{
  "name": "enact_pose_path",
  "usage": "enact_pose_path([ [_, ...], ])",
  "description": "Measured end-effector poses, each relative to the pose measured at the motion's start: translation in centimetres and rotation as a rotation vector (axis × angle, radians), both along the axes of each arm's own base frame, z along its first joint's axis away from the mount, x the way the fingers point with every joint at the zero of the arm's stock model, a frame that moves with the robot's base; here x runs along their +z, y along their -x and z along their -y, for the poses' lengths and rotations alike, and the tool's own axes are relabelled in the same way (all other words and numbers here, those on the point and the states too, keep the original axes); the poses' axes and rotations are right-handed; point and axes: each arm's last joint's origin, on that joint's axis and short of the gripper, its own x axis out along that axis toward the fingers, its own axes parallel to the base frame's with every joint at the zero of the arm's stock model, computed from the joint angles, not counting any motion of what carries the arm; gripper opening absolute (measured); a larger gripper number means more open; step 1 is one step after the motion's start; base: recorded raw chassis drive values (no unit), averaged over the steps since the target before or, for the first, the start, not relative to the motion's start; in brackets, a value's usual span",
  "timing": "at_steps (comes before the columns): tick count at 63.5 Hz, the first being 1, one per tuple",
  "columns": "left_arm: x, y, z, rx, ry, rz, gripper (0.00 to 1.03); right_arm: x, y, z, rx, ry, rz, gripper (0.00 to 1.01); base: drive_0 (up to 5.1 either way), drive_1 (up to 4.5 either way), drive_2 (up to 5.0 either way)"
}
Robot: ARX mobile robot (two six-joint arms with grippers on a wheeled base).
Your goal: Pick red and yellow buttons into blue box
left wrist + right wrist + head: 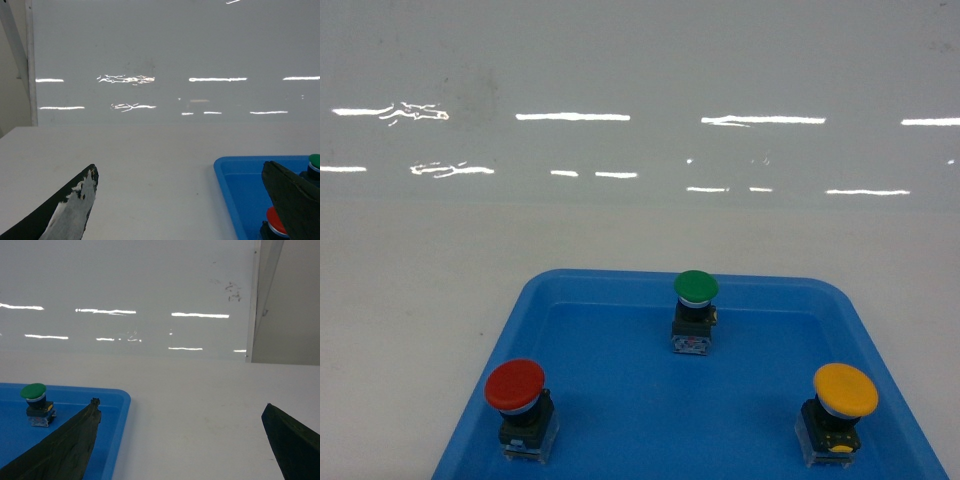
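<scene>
Both hands, left (180,200) and right (180,440), gape wide, empty. The red button (515,386) and yellow button (845,389) look light, rigid, top-heavy; grip each black body under the slick cap.

No legible text, labels, brands or numbers in any view. The small pale patch on the clear base of the green-capped mushroom push-button switch (695,312), centre of the head frame, may be a label, but it's too small and blurred to read. The dark smudges on the glossy white wall panel (231,289), upper right of the right wrist frame, aren't characters.
</scene>
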Motion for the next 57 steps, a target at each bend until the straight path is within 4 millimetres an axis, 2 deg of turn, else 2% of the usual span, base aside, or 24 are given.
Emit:
enact_pose_path([
  [28,0.2,0.0,0.2,-0.016,0.0,0.018,0.98,0.0,0.0,0.0,0.001,0.001,0.003,0.98,0.0,0.0,0.0],
  [40,0.3,-0.2,0.5,-0.05,0.002,0.027,0.98,0.0,-0.3,-0.7,0.067,0.002,-0.005,0.98,0.0,0.0,0.0],
  [57,0.5,-1.8,1.5,-0.103,0.0,-0.007,0.98,0.1,-2.2,-2.4,0.162,0.016,-0.077,0.98,0.0,0.0,0.0],
])
